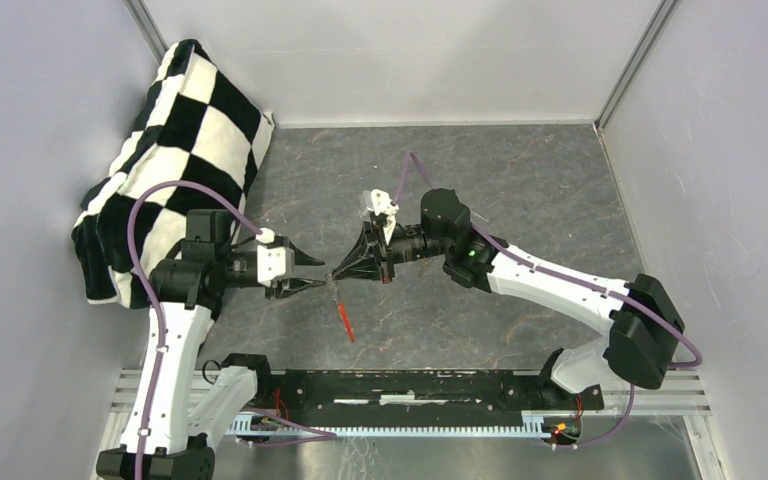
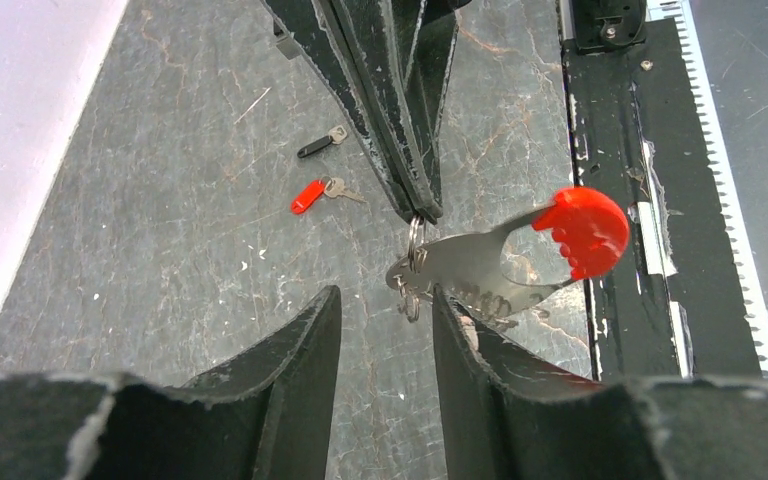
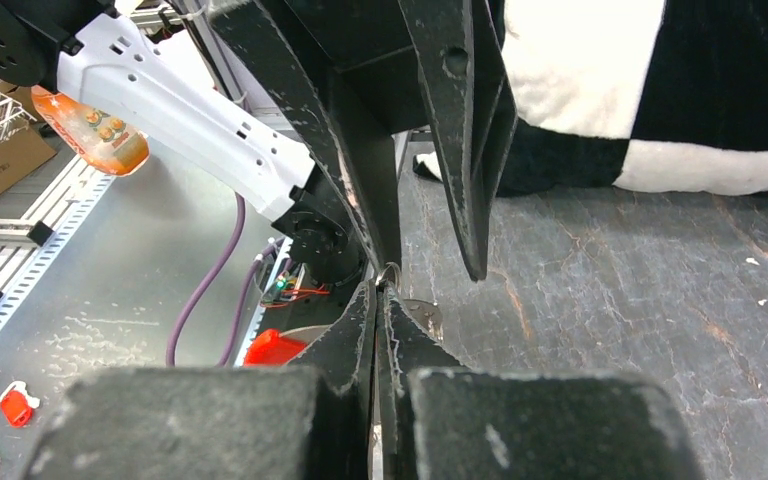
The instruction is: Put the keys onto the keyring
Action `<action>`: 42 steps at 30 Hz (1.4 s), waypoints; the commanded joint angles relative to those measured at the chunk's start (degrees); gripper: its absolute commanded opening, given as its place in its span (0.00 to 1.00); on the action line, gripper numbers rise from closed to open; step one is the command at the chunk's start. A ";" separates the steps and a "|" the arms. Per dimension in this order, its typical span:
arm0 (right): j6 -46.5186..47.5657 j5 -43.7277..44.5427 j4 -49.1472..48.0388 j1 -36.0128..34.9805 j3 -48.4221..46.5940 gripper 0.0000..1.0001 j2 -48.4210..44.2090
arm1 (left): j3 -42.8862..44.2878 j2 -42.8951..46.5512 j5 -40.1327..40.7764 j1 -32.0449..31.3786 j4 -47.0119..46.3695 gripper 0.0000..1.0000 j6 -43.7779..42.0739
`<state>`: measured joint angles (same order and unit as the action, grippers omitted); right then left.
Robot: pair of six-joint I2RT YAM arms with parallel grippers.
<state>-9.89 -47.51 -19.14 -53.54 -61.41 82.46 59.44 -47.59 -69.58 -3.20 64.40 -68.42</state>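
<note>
The grey marbled table [image 1: 530,190] carries a soft black-and-white checked cloth [image 1: 190,120] at ten o'clock. My right gripper [image 2: 420,212] is pinched tight on the keyring [image 2: 470,265] at the table's centre. It is a flat steel plate with a round, notched red end and small wire rings at the gripped end. My left gripper [image 2: 387,292] stands half-wide, one finger either side of those rings. At ten o'clock from the keyring in my left wrist view, the red-headed key [image 2: 310,195] and black-headed key [image 2: 315,147] lie flat on the table, near each other but apart.
</note>
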 commanded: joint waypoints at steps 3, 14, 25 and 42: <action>1.09 -0.13 -1.31 -0.64 -4.01 0.00 0.64 | -0.46 -0.04 -1.88 -1.30 -0.33 0.41 -0.87; 1.92 1.77 -0.82 -0.88 -4.46 0.00 1.29 | -0.02 -0.36 -1.87 -2.20 -0.24 0.32 0.14; 3.34 2.35 1.59 -1.92 -5.70 0.00 2.16 | -0.53 -1.00 -2.14 -2.75 -3.75 0.15 2.43; 15.12 6.22 -4.18 -1.25 8.58 0.51 -15.40 | -1.20 3.29 -11.85 -3.29 -3.89 0.02 -18.03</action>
<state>0.03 -43.07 -15.59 -54.78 -58.19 73.65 57.17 -45.39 -73.73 -6.07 62.35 -76.90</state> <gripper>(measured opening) 0.498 0.043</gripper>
